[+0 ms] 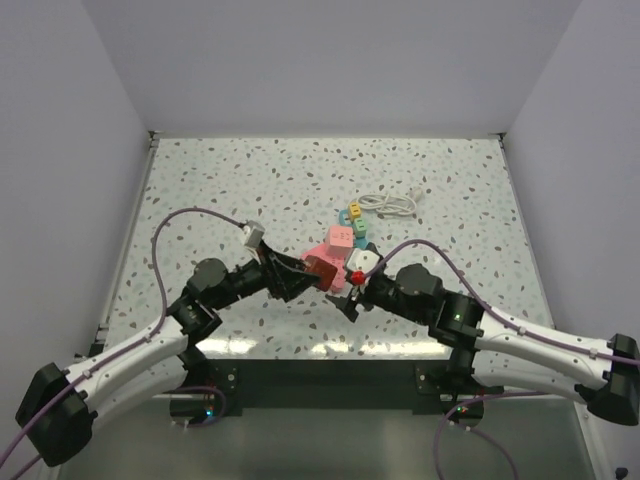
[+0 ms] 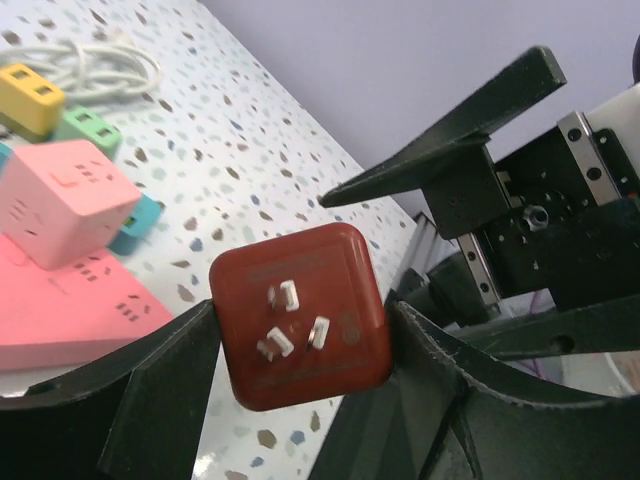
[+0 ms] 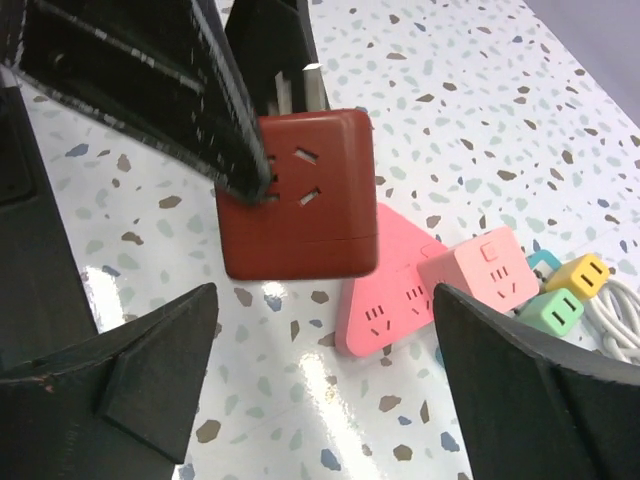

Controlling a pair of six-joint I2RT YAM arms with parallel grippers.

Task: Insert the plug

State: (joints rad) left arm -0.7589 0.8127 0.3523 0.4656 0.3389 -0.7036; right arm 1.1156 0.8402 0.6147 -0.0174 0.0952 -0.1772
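A dark red cube plug (image 2: 298,315) with three white prongs sits clamped between my left gripper's (image 2: 300,320) two black fingers, held above the table. In the top view the cube (image 1: 322,270) is at the table's middle, beside a pink triangular socket strip (image 3: 400,280) and a pink socket cube (image 3: 482,262). In the right wrist view the red cube (image 3: 300,200) shows a socket face and hangs above the speckled table. My right gripper (image 3: 322,300) is open and empty, its fingers spread wide just to the right of the cube.
A yellow socket cube (image 3: 585,272), a green one (image 3: 552,312) and a coiled white cable (image 1: 390,205) lie behind the pink sockets. White walls bound the speckled table (image 1: 250,180) on three sides. The two grippers face each other closely at the middle.
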